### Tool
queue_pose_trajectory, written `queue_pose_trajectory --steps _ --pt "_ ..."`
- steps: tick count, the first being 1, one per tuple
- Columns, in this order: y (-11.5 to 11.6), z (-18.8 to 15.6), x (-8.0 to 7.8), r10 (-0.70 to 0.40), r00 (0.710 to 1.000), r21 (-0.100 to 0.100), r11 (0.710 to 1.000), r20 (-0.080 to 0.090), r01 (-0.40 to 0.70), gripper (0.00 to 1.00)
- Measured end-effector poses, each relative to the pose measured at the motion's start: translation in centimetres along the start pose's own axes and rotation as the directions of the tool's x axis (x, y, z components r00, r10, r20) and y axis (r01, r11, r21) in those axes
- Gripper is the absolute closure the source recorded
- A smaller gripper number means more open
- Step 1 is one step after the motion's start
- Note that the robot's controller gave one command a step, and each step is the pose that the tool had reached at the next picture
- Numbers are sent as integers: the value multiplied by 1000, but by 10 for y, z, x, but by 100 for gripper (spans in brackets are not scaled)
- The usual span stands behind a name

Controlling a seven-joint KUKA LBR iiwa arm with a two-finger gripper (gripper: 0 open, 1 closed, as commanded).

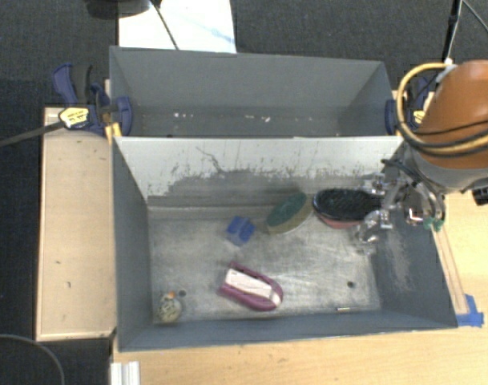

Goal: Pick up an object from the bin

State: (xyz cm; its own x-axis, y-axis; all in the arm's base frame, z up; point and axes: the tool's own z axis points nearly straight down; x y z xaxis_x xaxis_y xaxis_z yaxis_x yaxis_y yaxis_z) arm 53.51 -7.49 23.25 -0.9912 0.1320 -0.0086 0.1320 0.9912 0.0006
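My gripper (373,209) hangs at the right side of the bin, close to the right wall, with its fingers open and nothing held between them. Just left of it lies a black oval brush with a reddish rim (340,204), its right end close to the fingertips. A green and tan oval sponge (289,212) leans against the brush's left end by the back wall.
A small blue block (240,230) lies left of the sponge. A purple and white oblong thing (251,288) rests near the front middle. A small mottled round thing (170,306) sits in the front left corner. The arm's orange cover and cables stand over the right rim.
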Motion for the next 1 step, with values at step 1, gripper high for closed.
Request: queue_pose_trajectory --steps 1 --pt "-5 -112 -23 -236 972 2 972 2 236 100"
